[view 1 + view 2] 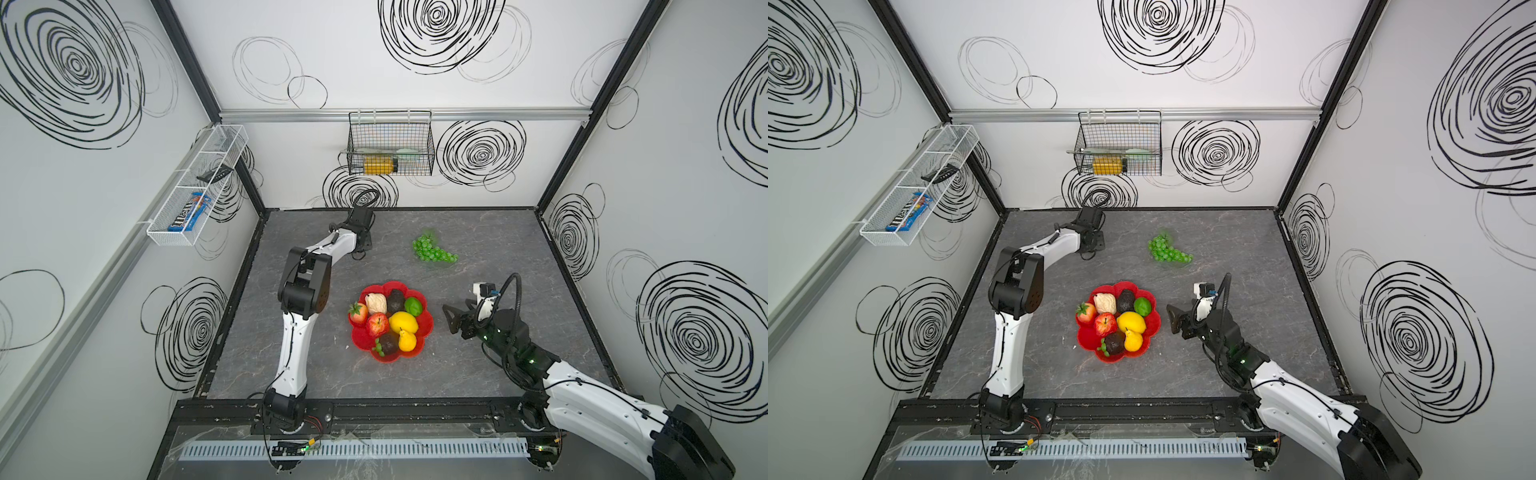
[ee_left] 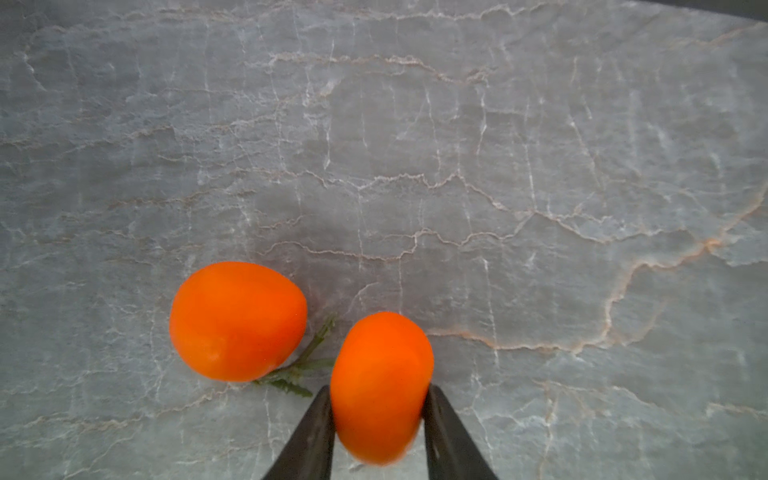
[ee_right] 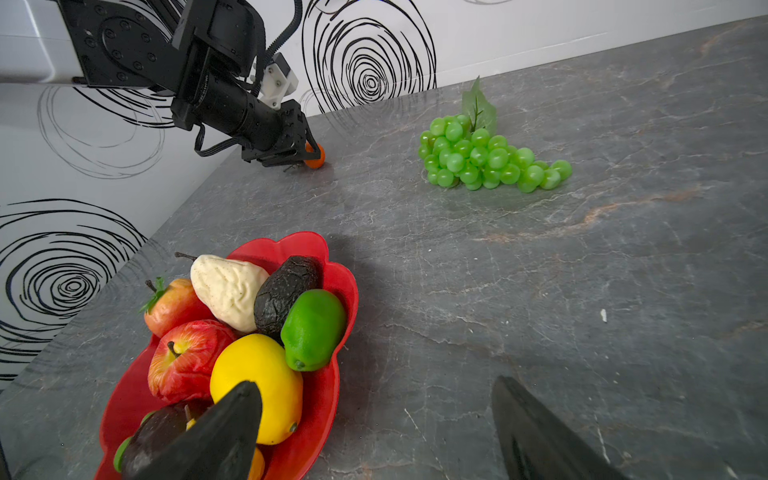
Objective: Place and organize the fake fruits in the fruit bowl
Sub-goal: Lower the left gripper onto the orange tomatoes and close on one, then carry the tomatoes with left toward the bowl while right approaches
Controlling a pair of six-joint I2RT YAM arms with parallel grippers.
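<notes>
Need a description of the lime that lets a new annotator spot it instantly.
In a top view, find the red scalloped fruit bowl on the grey table. At its far right edge, the lime sits beside a dark avocado and behind the yellow lemon. It is the bowl's only smooth, bright green fruit; the green grapes lie outside it.

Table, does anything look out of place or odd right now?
Nothing is spilled or damaged, but the grapes lie on the table behind the bowl, outside it. Two oranges sit at the back left, one orange gripped by the left gripper.
</notes>
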